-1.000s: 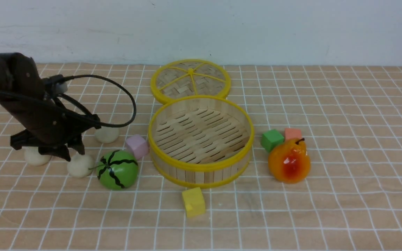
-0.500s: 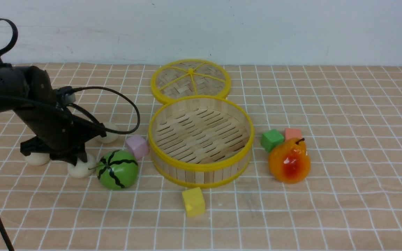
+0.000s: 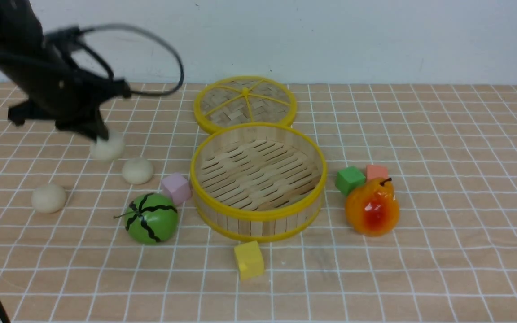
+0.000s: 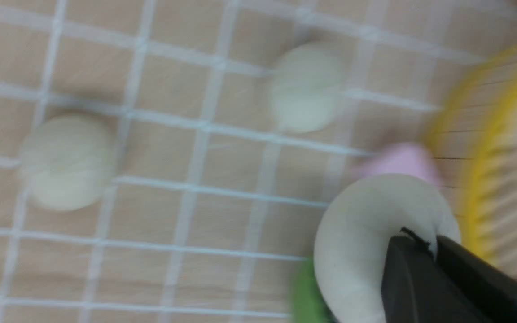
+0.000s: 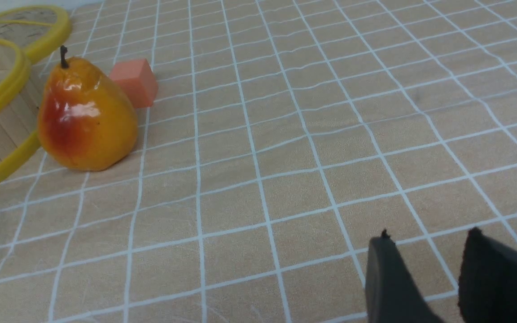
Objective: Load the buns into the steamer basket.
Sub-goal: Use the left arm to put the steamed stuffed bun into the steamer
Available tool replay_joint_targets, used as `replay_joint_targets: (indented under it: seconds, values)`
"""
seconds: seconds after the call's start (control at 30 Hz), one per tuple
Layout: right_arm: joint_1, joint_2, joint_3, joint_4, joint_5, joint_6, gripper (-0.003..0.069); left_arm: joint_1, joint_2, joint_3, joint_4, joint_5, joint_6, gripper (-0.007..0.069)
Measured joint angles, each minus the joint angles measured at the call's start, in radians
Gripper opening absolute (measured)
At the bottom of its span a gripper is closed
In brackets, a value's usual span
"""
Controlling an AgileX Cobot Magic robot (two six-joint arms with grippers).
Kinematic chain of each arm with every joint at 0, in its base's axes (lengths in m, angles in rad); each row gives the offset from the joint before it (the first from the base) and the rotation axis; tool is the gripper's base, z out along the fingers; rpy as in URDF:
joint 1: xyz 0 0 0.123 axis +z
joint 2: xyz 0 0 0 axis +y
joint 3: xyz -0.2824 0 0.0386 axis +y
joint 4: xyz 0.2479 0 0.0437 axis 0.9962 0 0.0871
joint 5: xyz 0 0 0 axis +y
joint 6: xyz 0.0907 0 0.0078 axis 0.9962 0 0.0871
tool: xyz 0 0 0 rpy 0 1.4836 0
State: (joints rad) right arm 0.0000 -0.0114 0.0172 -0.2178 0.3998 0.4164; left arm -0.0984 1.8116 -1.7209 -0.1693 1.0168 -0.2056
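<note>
My left gripper (image 3: 102,136) is shut on one cream-white bun (image 3: 108,149) and holds it in the air, left of the steamer basket (image 3: 258,215). In the left wrist view the gripper (image 4: 422,237) pinches that bun (image 4: 361,242), with the basket's yellow rim (image 4: 476,179) beside it. The other two buns lie on the cloth, one (image 3: 138,171) near the pink cube and one (image 3: 49,198) further left; they also show in the left wrist view (image 4: 305,87) (image 4: 67,161). The basket is empty. My right gripper (image 5: 429,240) is open and empty, low over the cloth, out of the front view.
A green striped watermelon ball (image 3: 151,218) and a pink cube (image 3: 176,188) sit just left of the basket. The woven lid (image 3: 245,103) lies behind it. A yellow cube (image 3: 248,259) lies in front. A green cube (image 3: 349,179), a salmon cube (image 3: 377,172) and a pear (image 3: 372,206) sit on its right.
My left gripper closed on the bun next to the watermelon ball and has lifted it well off the cloth. The other two buns have stayed in place.
</note>
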Motion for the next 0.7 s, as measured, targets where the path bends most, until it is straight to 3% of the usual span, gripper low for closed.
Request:
replay_joint_targets:
  seconds: [0.07, 0.2, 0.4, 0.7]
  values:
    - [0.000, 0.000, 0.000, 0.000, 0.000, 0.000, 0.0241, -0.036, -0.019, -0.020, -0.014, 0.001, 0.009, -0.0013]
    - [0.000, 0.000, 0.000, 0.000, 0.000, 0.000, 0.0241, -0.211, -0.025, -0.056, -0.051, -0.038, 0.032, -0.0013]
    - [0.000, 0.000, 0.000, 0.000, 0.000, 0.000, 0.0241, -0.389, 0.097, -0.056, -0.053, -0.255, 0.036, -0.0011]
    - [0.000, 0.000, 0.000, 0.000, 0.000, 0.000, 0.0241, -0.431, 0.293, -0.056, -0.041, -0.410, 0.005, 0.0000]
